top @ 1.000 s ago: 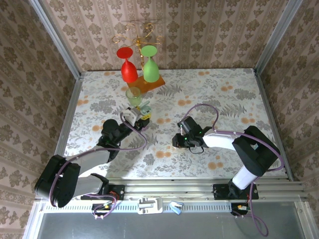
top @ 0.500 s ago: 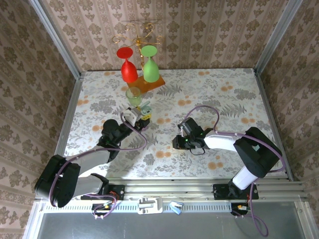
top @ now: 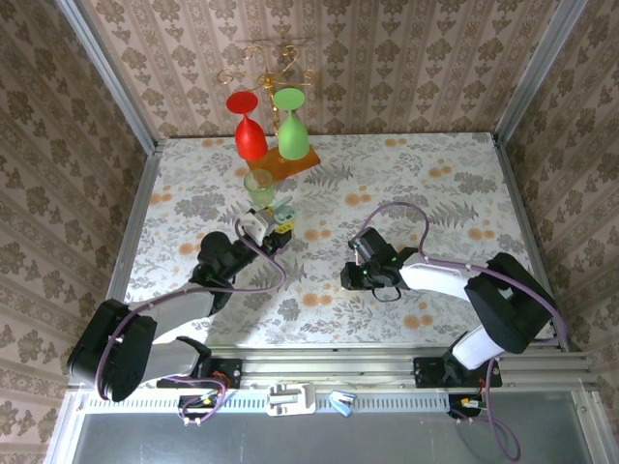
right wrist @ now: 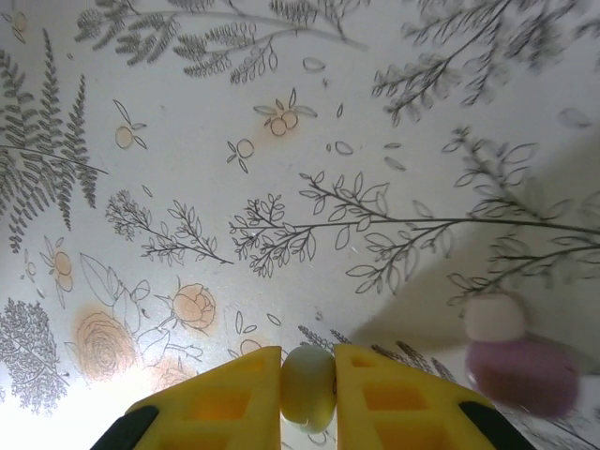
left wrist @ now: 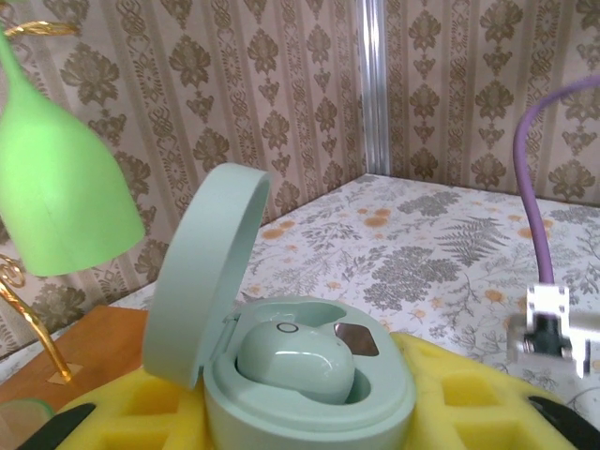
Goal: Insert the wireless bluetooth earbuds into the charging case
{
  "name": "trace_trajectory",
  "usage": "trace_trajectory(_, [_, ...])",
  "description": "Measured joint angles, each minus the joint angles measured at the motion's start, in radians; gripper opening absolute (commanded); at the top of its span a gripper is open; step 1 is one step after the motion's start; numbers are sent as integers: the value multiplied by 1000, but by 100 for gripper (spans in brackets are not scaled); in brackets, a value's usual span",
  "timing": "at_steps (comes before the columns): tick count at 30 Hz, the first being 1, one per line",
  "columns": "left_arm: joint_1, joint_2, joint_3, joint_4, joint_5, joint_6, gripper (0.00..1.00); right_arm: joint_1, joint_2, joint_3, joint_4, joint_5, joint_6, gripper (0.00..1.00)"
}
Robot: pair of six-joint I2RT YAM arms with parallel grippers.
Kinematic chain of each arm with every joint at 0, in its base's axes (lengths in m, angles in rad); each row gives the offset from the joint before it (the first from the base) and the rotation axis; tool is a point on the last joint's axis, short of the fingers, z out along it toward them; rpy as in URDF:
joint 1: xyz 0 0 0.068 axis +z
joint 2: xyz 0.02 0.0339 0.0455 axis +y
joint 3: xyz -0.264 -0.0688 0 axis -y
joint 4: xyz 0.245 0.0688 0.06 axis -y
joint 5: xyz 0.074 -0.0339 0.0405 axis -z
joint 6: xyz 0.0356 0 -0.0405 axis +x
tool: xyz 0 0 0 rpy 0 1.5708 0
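Earbuds are standing about half loaded: a mint bud is sitting in the open case, which the left gripper is clenching, while the right gripper is pinching the pale bud over the table, well apart from the case.

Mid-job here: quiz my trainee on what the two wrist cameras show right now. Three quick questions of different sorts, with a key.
1. True or false: the mint case has its lid open.
2. The right gripper pinches: A) a pale earbud, B) a purple case, C) a cable.
3. In one word: what colour is the glass hanging left of the case in the left wrist view?
Key: 1 true; 2 A; 3 green.
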Motion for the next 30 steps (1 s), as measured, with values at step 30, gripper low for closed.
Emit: trace_trajectory(30, [-58,114,71,-31,202,29,15,82,-202,312,-15,152,-389,17])
